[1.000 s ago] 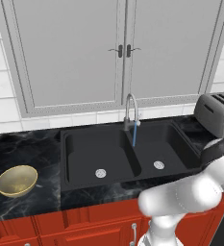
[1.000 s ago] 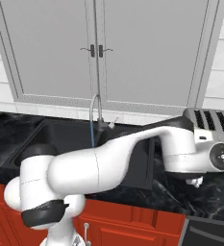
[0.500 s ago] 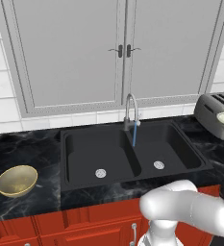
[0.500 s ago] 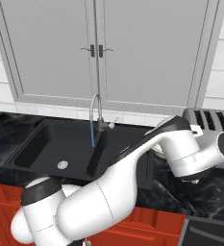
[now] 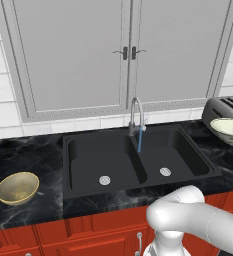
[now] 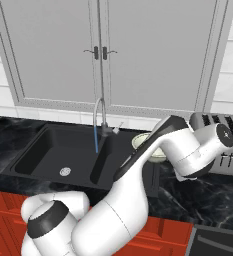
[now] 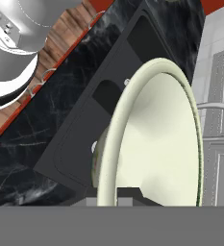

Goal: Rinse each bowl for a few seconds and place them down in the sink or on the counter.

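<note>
**Cream bowl in hand, not yet under the water**

Gripped the cream bowl (image 7: 156, 144) by its thin rim, with the gripper (image 7: 111, 199) closed only partway on that edge. Held it tipped on its side in the hand view, with the hollow facing the camera. Found the same bowl in the left base view, raised over the right end of the counter (image 5: 33, 155), just in front of the toaster (image 5: 228, 106) and well apart from the faucet (image 5: 134, 112). Had water already running there, as a thin blue stream (image 5: 140, 145) falling into the sink (image 5: 88, 165) near the wall between the two basins. Left the tan bowl (image 5: 17, 187) upright on the counter, to the left of the sink and apart from the arm.

Judged the task as early: probably no rinse done for either bowl, and nothing set down in the basins. Remained to bring the cream bowl under the stream, put it down, then do the same with the tan one.

Could not see the fingertips well, as the bowl covered most of them. Could see only a small part of the cream bowl behind the arm in the right base view. Could not tell whether it was wet.
</note>
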{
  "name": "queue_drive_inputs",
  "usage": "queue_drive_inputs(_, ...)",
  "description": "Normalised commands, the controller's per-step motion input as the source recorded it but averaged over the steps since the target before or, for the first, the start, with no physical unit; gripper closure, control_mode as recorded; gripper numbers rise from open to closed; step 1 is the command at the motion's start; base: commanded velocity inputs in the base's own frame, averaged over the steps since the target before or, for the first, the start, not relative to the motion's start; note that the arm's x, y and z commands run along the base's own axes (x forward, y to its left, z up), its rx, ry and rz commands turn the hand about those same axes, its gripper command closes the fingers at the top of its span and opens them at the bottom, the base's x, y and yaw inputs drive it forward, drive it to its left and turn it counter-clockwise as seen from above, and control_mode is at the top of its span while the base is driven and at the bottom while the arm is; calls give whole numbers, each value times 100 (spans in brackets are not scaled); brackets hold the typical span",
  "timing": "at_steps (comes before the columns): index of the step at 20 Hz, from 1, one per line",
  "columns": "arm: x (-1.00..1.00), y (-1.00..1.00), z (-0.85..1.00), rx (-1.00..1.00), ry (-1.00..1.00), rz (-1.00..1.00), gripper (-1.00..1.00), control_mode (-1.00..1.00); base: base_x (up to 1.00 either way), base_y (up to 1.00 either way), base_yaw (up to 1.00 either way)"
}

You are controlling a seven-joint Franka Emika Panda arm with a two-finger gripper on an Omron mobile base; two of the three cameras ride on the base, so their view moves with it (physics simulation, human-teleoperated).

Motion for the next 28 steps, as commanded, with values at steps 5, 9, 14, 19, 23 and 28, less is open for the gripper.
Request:
queue_drive_inputs(5, 19, 35, 0, -2, 0, 21, 100, -100, 0, 0, 0)
queue_drive_inputs(9, 25, 29, -2, 0, 0, 18, 100, -100, 0, 0, 0)
queue_drive_inputs(14, 28, 30, -2, -1, 0, 17, 100, -100, 0, 0, 0)
queue_drive_inputs(19, 20, 35, -1, -4, 0, 17, 100, -100, 0, 0, 0)
queue_drive_inputs(23, 11, 41, 0, -6, 0, 15, 100, -100, 0, 0, 0)
queue_drive_inputs(28, 7, 41, -6, -1, 0, 12, 100, -100, 0, 0, 0)
